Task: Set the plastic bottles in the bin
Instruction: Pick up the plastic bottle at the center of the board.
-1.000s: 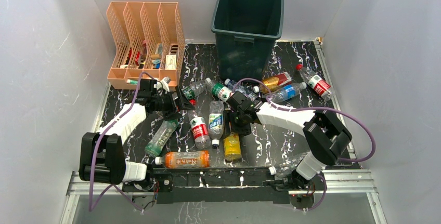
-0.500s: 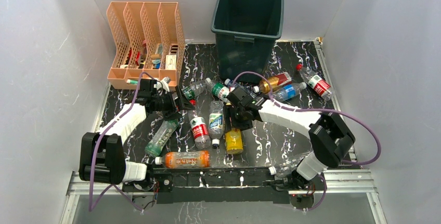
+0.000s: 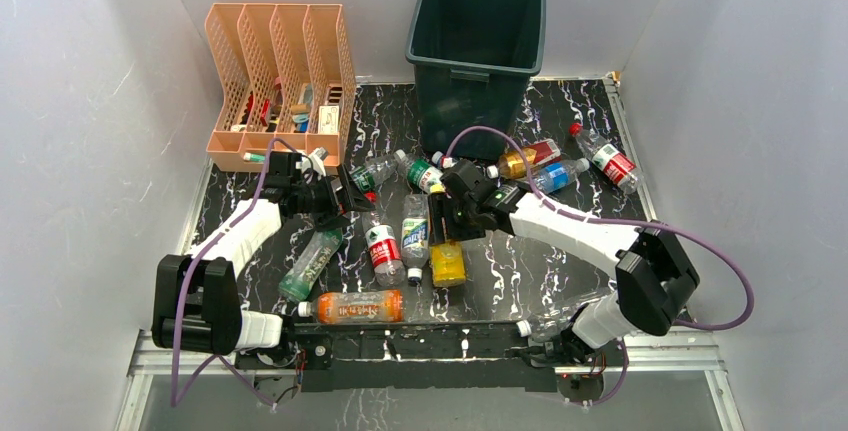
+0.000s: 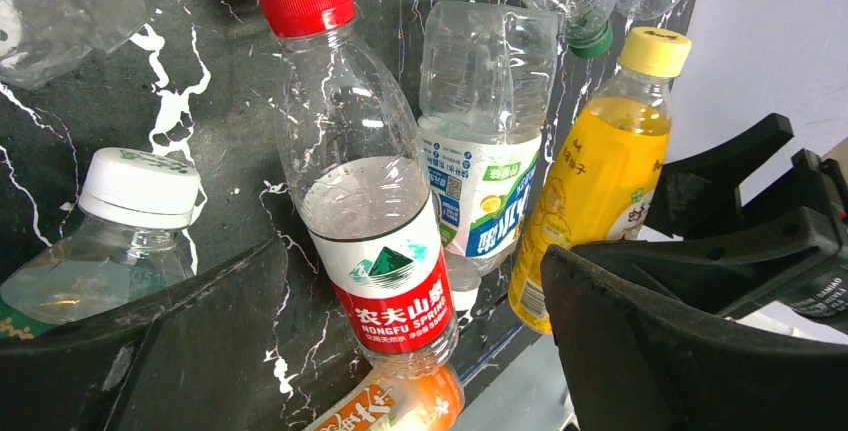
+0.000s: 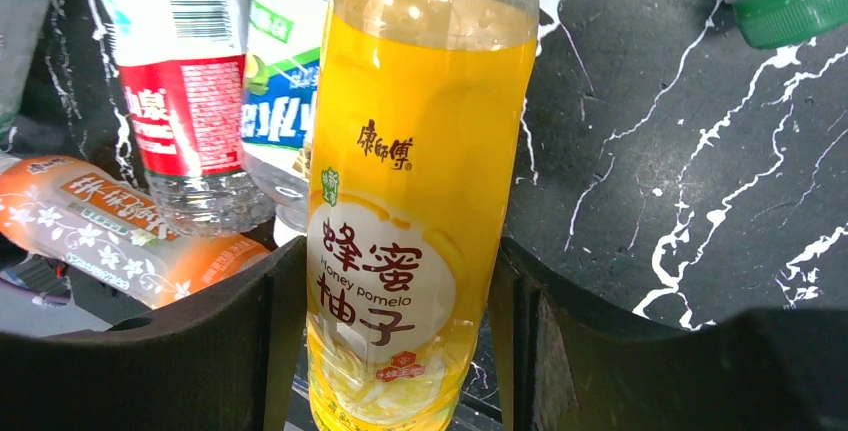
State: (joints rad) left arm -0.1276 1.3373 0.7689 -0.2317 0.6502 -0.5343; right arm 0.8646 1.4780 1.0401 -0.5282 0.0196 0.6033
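plastic bottles [image 3: 415,231] loose on the black marbled table [image 3: 520,281], short of the bin [image 3: 476,46]

nearest the arms, flat on its side: orange bottle [image 3: 352,306] in a flowered wrap. just beyond, right gripper [image 5: 398,261] clamped on the smooth yellow bottle [image 5: 410,131], matte black fingers [image 5: 200,351] pressing both sides of its printed label. beside it, thin clear plastic: red-label bottle [image 4: 385,281] with ridged red cap, and blue-green label bottle [image 4: 485,221]. left gripper [image 3: 345,194] spread wide, holding nothing, low over glossy white-veined stone pattern. farther back, blue-label bottle [image 3: 555,176] among others lying near the foot of the bin: tall, dark green, square, rimmed, tapering downward, upright at the far edge. left of that, peach slotted file organizer [image 3: 280,61].
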